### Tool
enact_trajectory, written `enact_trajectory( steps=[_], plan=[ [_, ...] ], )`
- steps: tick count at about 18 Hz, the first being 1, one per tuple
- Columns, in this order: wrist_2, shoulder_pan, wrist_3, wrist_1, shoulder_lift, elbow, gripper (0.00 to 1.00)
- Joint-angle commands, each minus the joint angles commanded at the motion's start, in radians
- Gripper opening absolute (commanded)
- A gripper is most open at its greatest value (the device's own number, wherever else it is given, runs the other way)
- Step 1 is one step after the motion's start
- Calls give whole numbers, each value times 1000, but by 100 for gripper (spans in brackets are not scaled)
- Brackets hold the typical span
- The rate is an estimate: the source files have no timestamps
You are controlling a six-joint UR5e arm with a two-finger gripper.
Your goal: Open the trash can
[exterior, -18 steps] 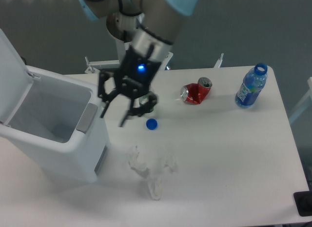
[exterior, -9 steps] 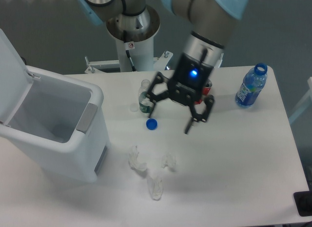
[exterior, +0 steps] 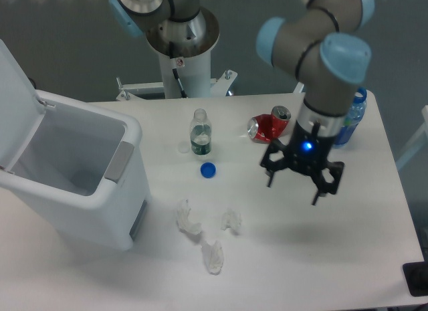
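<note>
The white trash can (exterior: 73, 190) stands at the table's left side with its lid (exterior: 15, 100) swung up and back, the inside showing. Its grey push-button tab (exterior: 118, 161) sits on the right rim. My gripper (exterior: 294, 185) hangs over the right half of the table, far from the can, with its fingers spread open and nothing in them.
A small clear bottle (exterior: 200, 132) stands mid-table with a blue cap (exterior: 208, 169) next to it. A crushed red can (exterior: 269, 126) and a blue bottle (exterior: 350, 117) are at the back right. Crumpled clear wrappers (exterior: 202, 234) lie near the front.
My gripper has swept from beside the trash can's right rim across the table to the right side. The can's lid has stayed open throughout.
</note>
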Motion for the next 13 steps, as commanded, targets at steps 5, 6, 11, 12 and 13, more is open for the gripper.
enact_trajectory(
  steps=[5,6,11,12,13],
  plan=[
    [143,-48,87,-3,-68,20,100],
    [143,-48,89,-5,-68,22,100],
    [143,-52,103,-6,-63,22,100],
    [143,-52,104,-6,-63,22,100],
    [143,-52,104,-6,-60,18,100]
  ],
)
